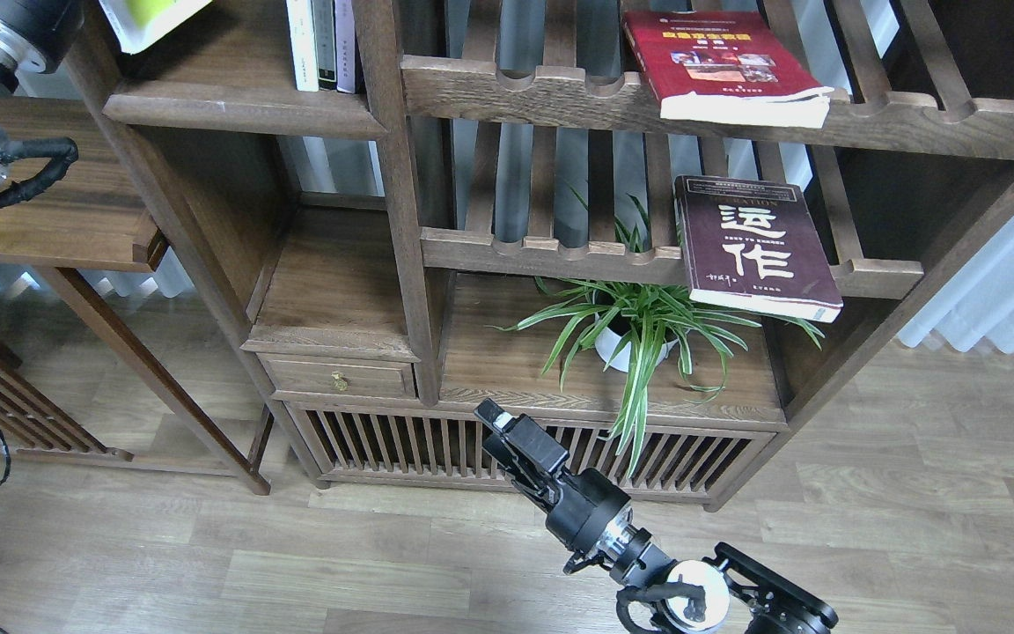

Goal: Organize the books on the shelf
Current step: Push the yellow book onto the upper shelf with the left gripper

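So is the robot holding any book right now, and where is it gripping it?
Cannot be told. The right gripper hangs by the cabinet holding nothing. The yellow-green book sits at the top edge near the left arm, but that gripper is out of view.

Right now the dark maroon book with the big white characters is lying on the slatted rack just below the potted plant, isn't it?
Not quite. The head view shows the maroon book lying on the slatted rack above the potted plant, not below it. The plant stands on the flat board underneath, its leaves reaching up behind the slats.
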### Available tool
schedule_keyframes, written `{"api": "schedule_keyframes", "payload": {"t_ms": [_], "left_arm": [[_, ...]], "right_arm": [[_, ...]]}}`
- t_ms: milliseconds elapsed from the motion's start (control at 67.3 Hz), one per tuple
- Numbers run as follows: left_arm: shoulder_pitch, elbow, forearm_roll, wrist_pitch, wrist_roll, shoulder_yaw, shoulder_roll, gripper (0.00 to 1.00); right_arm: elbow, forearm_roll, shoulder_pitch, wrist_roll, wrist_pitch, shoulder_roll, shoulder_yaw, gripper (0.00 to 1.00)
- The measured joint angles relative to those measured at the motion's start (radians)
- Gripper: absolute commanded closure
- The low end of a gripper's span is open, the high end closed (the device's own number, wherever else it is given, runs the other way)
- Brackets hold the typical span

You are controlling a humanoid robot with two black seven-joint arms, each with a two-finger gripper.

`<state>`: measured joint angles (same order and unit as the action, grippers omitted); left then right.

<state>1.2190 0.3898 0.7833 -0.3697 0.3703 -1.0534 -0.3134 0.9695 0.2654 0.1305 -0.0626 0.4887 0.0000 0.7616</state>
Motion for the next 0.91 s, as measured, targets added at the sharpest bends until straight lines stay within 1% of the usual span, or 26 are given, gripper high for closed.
{"api": "schedule_keyframes", "payload": {"t_ms": [208, 416, 906], "left_arm": [[0.003, 0.013, -0.001, 0.0, 0.001, 0.027, 0.026, 0.96], [0.006, 0.047, -0.004, 0.0, -0.002, 0.067, 0.021, 0.95], [0.0, 0.052, -0.003, 0.012, 0.0, 0.08, 0.029, 0.95]], "right_arm": [[0.001, 0.0, 0.001, 0.0, 0.0, 0.0, 0.003, 0.02], [-0.001, 0.0, 0.001, 0.0, 0.0, 0.0, 0.007, 0.02], [0.001, 0.0, 0.004, 0.0, 0.0, 0.0, 0.001, 0.02]]}}
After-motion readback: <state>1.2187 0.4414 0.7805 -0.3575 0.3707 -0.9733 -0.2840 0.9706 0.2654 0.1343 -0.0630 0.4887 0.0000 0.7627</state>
